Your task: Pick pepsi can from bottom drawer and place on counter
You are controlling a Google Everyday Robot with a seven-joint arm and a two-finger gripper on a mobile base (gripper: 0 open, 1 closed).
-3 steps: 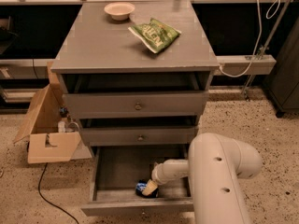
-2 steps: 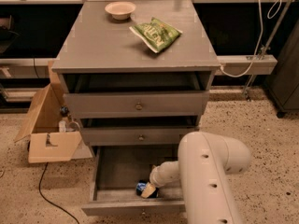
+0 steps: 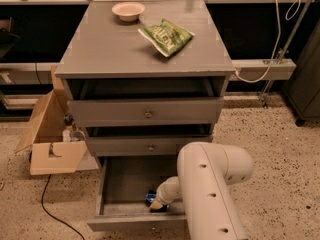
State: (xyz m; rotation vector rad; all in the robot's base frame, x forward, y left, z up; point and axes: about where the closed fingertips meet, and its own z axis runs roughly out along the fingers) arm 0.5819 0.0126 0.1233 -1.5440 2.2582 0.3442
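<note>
Gripper (image 3: 158, 205): down inside the bottom drawer (image 3: 134, 223), near its front middle, right against the pepsi can (image 3: 149, 198). Grip state: cannot tell, the tip hides behind the wrist.
Pepsi can: on the drawer floor near the front wall; only a blue patch shows at the gripper's left.
Bottom drawer: pulled out well beyond the two upper drawers, which are ajar.
Arm (image 3: 209, 184): white, reaching in from the lower right, covering the drawer's right side.
Counter (image 3: 110, 49): carries a green chip bag (image 3: 166, 37) and a pale bowl (image 3: 128, 10) at the back.
Floor: open cardboard box (image 3: 50, 154) left of the cabinet.
</note>
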